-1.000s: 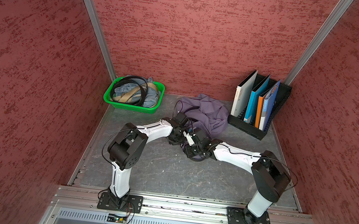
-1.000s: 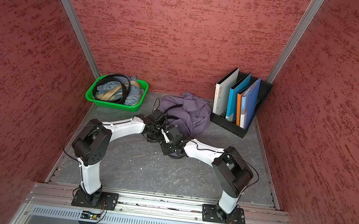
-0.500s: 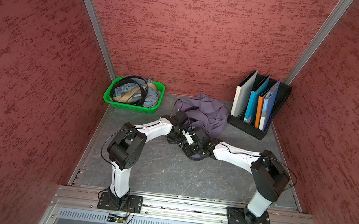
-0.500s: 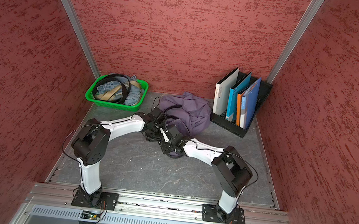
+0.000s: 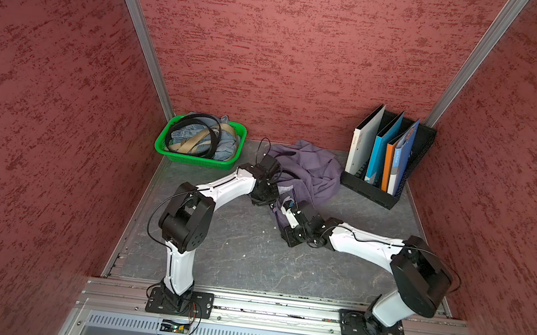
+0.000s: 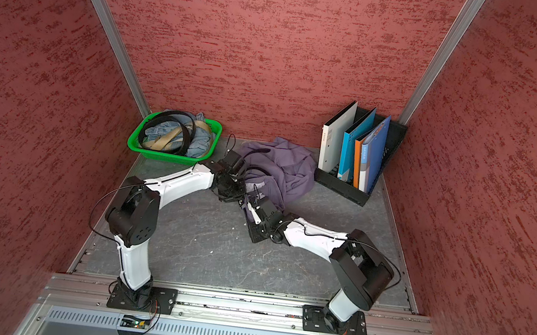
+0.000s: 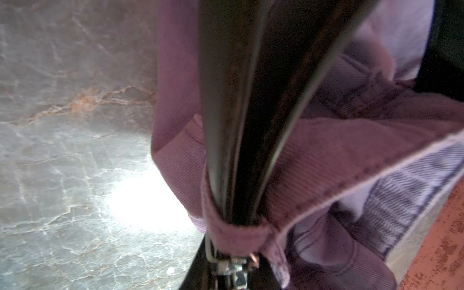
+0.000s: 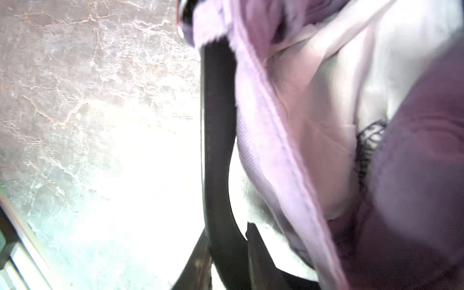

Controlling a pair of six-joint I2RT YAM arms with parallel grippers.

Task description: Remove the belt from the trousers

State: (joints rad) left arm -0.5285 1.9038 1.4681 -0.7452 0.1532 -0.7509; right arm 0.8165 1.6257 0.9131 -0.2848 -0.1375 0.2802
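The trousers [image 5: 315, 170] are lavender-purple, the belt [image 7: 233, 100] black, the basket [image 5: 192, 160] green, the desk [image 5: 249, 259] veined grey, the walls [image 5: 290, 57] mottled red.

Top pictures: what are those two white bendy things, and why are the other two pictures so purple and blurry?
They are two robot arms standing at a grey table. Two cameras above took the top views. The close pictures come from cameras on the arms' wrists, right against the purple trousers. Also on the table: a full green basket and a rack of folders. The left gripper and right gripper each look shut on the thin black belt, which runs through a belt loop.
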